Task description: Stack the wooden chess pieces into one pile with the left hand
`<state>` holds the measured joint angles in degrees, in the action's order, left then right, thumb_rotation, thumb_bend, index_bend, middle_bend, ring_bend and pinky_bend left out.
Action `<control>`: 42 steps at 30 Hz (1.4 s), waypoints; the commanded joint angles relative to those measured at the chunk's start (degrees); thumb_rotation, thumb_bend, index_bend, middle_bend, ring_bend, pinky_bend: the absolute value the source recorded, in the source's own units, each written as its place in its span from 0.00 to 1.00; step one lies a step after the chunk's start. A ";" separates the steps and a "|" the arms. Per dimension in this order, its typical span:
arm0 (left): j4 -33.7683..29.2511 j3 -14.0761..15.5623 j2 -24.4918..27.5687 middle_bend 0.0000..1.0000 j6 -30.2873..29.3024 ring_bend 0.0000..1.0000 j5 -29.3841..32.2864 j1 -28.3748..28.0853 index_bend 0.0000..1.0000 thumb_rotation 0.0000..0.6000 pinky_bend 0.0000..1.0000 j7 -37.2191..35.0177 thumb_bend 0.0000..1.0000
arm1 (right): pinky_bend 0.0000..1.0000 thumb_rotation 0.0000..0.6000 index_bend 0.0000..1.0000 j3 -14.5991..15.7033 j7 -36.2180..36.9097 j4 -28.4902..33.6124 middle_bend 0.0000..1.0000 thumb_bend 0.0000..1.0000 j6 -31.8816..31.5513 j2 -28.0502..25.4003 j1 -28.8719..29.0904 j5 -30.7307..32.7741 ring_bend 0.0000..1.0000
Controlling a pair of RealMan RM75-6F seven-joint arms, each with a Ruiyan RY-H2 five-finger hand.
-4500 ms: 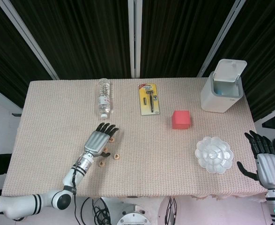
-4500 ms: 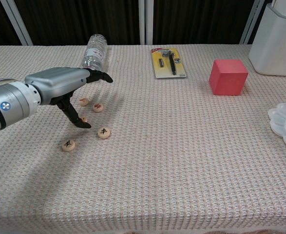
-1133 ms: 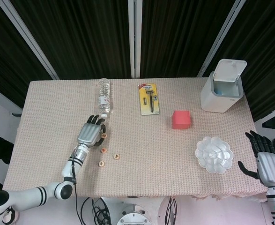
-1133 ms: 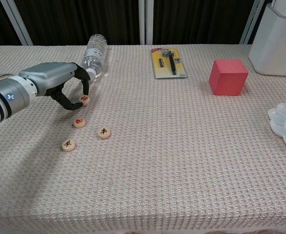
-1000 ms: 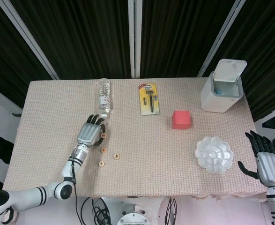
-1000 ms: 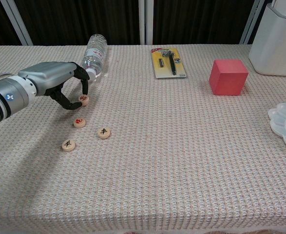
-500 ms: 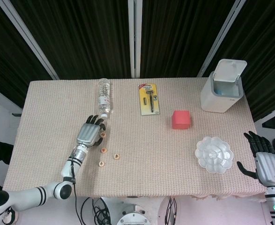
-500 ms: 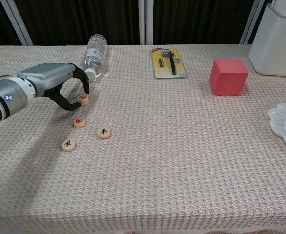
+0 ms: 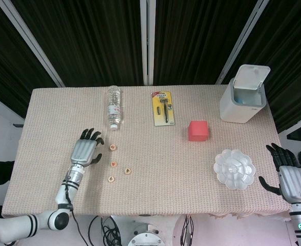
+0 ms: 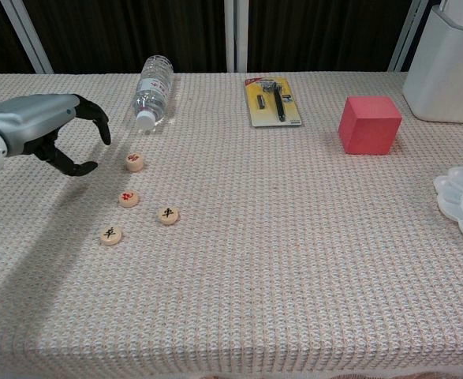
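Wooden chess pieces, small round discs, lie scattered on the woven beige tablecloth (image 10: pixel 294 260) toward my left side: nearest me the black-marked disc (image 10: pixel 111 234), then another black-marked disc (image 10: pixel 168 214), a red-marked disc (image 10: pixel 128 198), and farthest a thicker-looking disc (image 10: pixel 135 162) that may already be two stacked, though I cannot tell. My left hand (image 10: pixel 46 126) hovers off to the left of them with fingers spread and curved, holding nothing; my right hand (image 9: pixel 289 174) hangs open and empty past the table's right edge. I judge the risk from here is clumsy contact: the discs are thin and flat, so a pinch could skid one across the weave, and setting one down off-centre could topple the pile. Just beyond the pieces lies a clear plastic water bottle (image 10: pixel 152 88) on its side, close enough to roll if knocked. Farther off are a yellow-carded razor pack (image 10: pixel 272 101), a red cube (image 10: pixel 369 124), a white flower-shaped dish (image 9: pixel 234 168) and a white lidded bin (image 9: pixel 244 93), none in my way.
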<state>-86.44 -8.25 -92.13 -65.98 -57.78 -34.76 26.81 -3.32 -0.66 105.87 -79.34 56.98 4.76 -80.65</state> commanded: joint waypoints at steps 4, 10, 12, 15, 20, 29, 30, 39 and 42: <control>-3.37 4.40 0.99 0.13 -5.52 0.00 -7.65 4.22 0.37 1.00 0.00 -2.33 0.33 | 0.00 1.00 0.00 0.23 -0.76 0.31 0.00 0.24 -0.34 0.31 -0.07 -0.48 0.00; -2.34 7.56 -1.17 0.12 -6.97 0.00 -13.46 5.92 0.37 1.00 0.00 -3.29 0.32 | 0.00 1.00 0.00 0.23 -0.56 0.31 0.00 0.24 -0.59 0.26 -0.22 -0.46 0.00; -2.14 8.00 -1.92 0.11 -7.06 0.00 -14.16 6.24 0.37 1.00 0.00 -2.43 0.32 | 0.00 1.00 0.00 0.22 -0.40 0.23 0.00 0.24 -0.57 0.22 -0.22 -0.44 0.00; -1.08 7.97 -3.12 0.11 -6.63 0.00 -14.45 6.51 0.37 1.00 0.00 -2.19 0.32 | 0.00 1.00 0.00 0.19 -0.15 0.15 0.00 0.24 -0.54 0.18 -0.20 -0.46 0.00; 1.03 7.22 -4.68 0.10 -5.66 0.00 -14.78 6.50 0.37 1.00 0.00 -2.66 0.31 | 0.00 1.00 0.00 0.05 0.46 -0.02 0.00 0.24 -0.85 0.12 -0.30 -0.48 0.00; 3.56 6.05 -6.67 0.09 -3.33 0.00 -15.26 5.79 0.37 1.00 0.00 -2.34 0.31 | 0.00 1.00 0.00 -0.01 0.75 -0.17 0.00 0.24 -0.62 0.05 -0.22 -0.28 0.00; 3.81 5.90 -6.97 0.09 -3.14 0.00 -15.41 5.70 0.37 1.00 0.00 -2.46 0.31 | 0.00 1.00 0.00 -0.03 0.77 -0.20 0.00 0.24 -0.60 0.05 -0.22 -0.21 0.00; 6.63 4.80 -8.81 0.09 -1.78 0.00 -16.41 4.91 0.37 1.00 0.00 -3.04 0.31 | 0.00 1.00 0.00 -0.15 1.25 -0.36 0.00 0.24 -0.41 -0.12 -0.18 0.14 0.00; 6.96 4.53 -8.91 0.09 -0.92 0.00 -15.89 4.74 0.37 1.00 0.00 -2.66 0.31 | 0.00 1.00 0.00 -0.15 1.33 -0.36 0.00 0.24 -0.36 -0.16 -0.15 0.12 0.00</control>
<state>-79.61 -3.60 -100.98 -67.10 -73.85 -29.94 24.00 -3.47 0.67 105.51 -79.70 56.82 4.60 -80.54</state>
